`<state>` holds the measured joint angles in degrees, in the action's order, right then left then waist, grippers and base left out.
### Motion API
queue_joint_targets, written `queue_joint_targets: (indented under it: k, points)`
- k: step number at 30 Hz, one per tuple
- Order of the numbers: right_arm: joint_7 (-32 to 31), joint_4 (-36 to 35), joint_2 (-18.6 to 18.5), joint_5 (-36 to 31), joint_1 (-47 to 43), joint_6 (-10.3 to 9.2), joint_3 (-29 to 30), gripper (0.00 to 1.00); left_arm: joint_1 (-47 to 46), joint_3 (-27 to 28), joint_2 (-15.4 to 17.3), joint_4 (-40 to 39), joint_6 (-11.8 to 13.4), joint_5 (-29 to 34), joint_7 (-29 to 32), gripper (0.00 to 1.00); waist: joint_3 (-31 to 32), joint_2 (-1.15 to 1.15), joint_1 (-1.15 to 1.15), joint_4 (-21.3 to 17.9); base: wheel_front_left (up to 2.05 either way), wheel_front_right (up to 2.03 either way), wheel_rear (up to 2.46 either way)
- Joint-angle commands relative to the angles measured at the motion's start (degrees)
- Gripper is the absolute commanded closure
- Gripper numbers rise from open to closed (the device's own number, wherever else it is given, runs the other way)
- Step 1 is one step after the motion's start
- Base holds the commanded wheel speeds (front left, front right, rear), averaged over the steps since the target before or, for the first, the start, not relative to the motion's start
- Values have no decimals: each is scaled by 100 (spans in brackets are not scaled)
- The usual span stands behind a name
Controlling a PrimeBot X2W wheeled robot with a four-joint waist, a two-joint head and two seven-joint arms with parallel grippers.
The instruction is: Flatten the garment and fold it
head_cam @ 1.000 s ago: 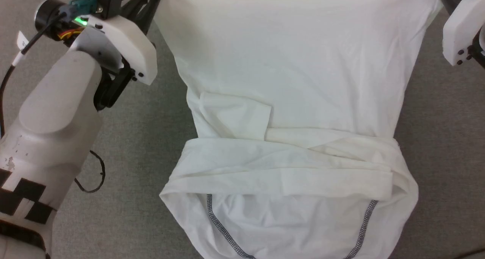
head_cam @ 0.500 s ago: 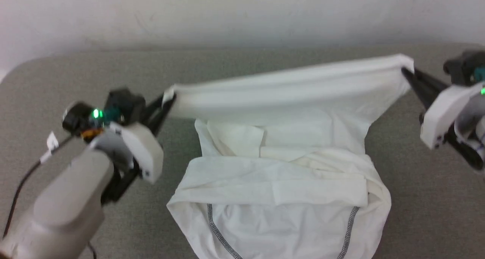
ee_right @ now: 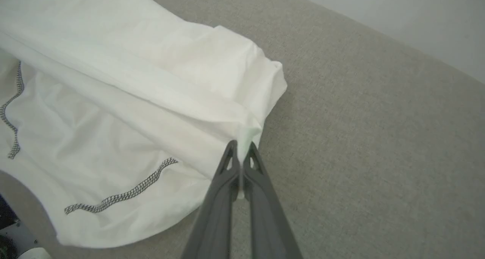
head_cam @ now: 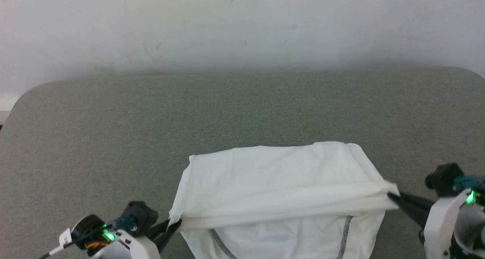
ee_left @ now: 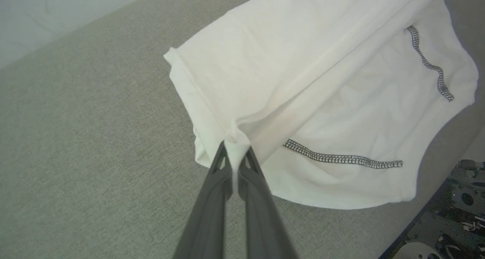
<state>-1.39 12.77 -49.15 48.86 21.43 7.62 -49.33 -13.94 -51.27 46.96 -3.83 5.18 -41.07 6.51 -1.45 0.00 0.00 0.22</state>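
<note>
Two ends of one folded-over edge of the garment (head_cam: 276,175) are held, one by each gripper. The left gripper (head_cam: 175,225) is closed tight on the left end and the right gripper (head_cam: 392,197) on the right end. In both wrist views a small tuft of white cloth is seen pinched in the shut jaws. The garment lies on the grey surface (head_cam: 113,137), close to the robot, with its far part laid over the near part. The held edge is stretched between the grippers, across the lower layer with the dark stitching (head_cam: 218,239). Whether it already touches that layer cannot be told.

The step in hand is judged to be the fold of the far half over the near half. To do it well, the edge should be held taut and level, so that no slack sags in the middle. Both ends should be lowered together and at the same height — otherwise the fold will lie askew. The edge is best set down parallel to the near edge of the lower layer. The cloth is thin and probably slips easily, so the jaws should be opened only when the edge rests on the layer below. The grippers should then be drawn away low and sideways — in this way the corners are not dragged along.
</note>
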Motion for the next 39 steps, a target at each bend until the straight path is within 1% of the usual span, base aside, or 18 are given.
queue_joint_targets:
  k: [1,5,9,12,18,19,20,22,24,26,29,31,33,35,37,39]
  points:
    - [-108,-120,-35,-24,-167,-13,59,100,107,-28,43,-26,46,-54,17,100,-25,0,0,2,0,0,0]
    - [-612,-585,-150,-202,-596,-13,120,100,279,-195,88,-25,0,-58,120,100,-87,0,0,13,0,0,0]
    - [-1015,-816,-184,-409,-874,-13,173,100,328,-405,37,82,-80,72,209,100,-154,0,0,48,0,0,0]
    - [-1233,-850,-182,-654,-1007,-13,130,100,302,-572,-85,250,-190,214,209,100,-212,0,0,85,0,0,0]
    - [-1416,-699,-146,-874,-1128,-13,99,100,200,-786,-270,718,-387,416,166,100,-231,0,0,119,0,0,0]
    - [-1396,-682,-119,-855,-1136,-13,141,95,194,-806,-290,780,-414,416,166,60,-213,0,0,120,0,0,0]
    - [-1369,-670,-75,-781,-1156,-13,210,0,190,-802,-313,823,-425,412,122,0,-185,0,0,120,0,0,0]
    - [-1368,-738,-28,-621,-1186,-13,302,0,185,-746,-363,865,-414,378,-25,0,-117,0,0,114,0,0,0]
    - [-1272,-880,-23,-474,-1174,-13,451,0,219,-720,-395,826,-539,254,-158,0,-42,0,0,97,0,0,0]
    - [-1266,-999,-45,-169,-1203,-13,648,0,253,-624,-384,796,-590,78,-261,0,53,0,0,84,0,0,0]
    - [-1306,-1209,-215,119,-1228,-13,902,0,260,-391,-370,703,-598,-95,-635,0,174,0,0,91,0,0,0]
    - [-1292,-1347,-239,318,-1243,-13,1171,0,260,-193,-365,616,-578,-197,-963,0,232,0,0,92,0,0,0]
    - [-1254,-1365,-162,477,-1269,-13,1541,0,292,88,-395,544,-441,-404,-1262,0,268,0,0,93,0,0,0]
    - [-1265,-1299,-13,488,-1323,-13,1886,0,316,365,-432,522,-226,-553,-1531,0,287,0,0,103,0,0,0]
    - [-1297,-1157,235,361,-1411,-13,2219,0,349,645,-528,535,49,-675,-1781,0,275,0,0,118,0,0,0]
    - [-1339,-950,613,127,-1508,-13,2549,0,409,1004,-740,580,349,-818,-1999,0,254,0,0,132,0,0,0]
